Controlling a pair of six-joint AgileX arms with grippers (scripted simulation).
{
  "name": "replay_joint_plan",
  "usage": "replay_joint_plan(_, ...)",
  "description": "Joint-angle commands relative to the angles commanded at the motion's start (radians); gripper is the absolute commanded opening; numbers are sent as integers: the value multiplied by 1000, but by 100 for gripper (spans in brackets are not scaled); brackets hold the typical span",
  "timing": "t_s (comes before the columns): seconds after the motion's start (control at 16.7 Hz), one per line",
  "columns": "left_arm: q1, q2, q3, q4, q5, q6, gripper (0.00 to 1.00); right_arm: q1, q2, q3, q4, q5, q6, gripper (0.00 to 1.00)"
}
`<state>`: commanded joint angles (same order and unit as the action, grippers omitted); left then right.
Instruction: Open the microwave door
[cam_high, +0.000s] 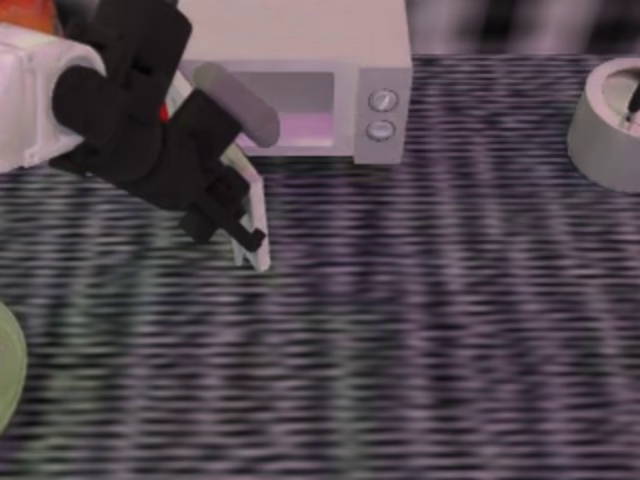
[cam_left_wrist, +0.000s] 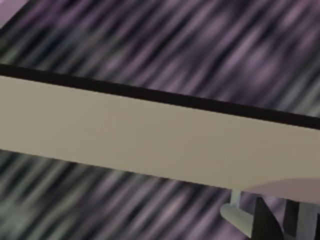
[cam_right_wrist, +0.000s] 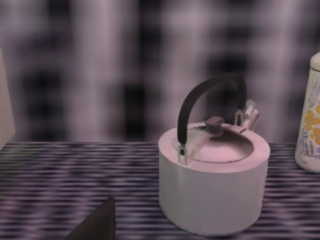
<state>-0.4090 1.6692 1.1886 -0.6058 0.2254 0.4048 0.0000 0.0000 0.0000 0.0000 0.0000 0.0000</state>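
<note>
The left gripper (cam_high: 238, 228) is clenched on the handle of the door (cam_high: 255, 215), which stands swung out toward six o'clock. Behind it at twelve o'clock sits the microwave (cam_high: 330, 80), interior showing. The right arm is out of the top view; whether its claw is released or clenched I cannot tell.

Light grey microwave (cam_high: 300, 40), pinkish interior

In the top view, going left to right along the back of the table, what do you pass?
White object at the left edge → left arm's gripper at the swung-open microwave door → the microwave, its interior showing → its two-knob control panel → grey round pot at the right edge.
</note>
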Motion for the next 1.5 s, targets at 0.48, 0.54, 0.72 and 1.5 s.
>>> replay_joint_plan(0.48,0,0,0,0,0,0,0,0,0,0,0,0,0,100)
replay_joint_plan(0.54,0,0,0,0,0,0,0,0,0,0,0,0,0,100)
replay_joint_plan(0.72,-3,3,-3,-1,4,-2,0,0,0,0,0,0,0,100)
replay_joint_plan(1.5,84,-21,-17,-60,96,202,0,0,0,0,0,0,0,100)
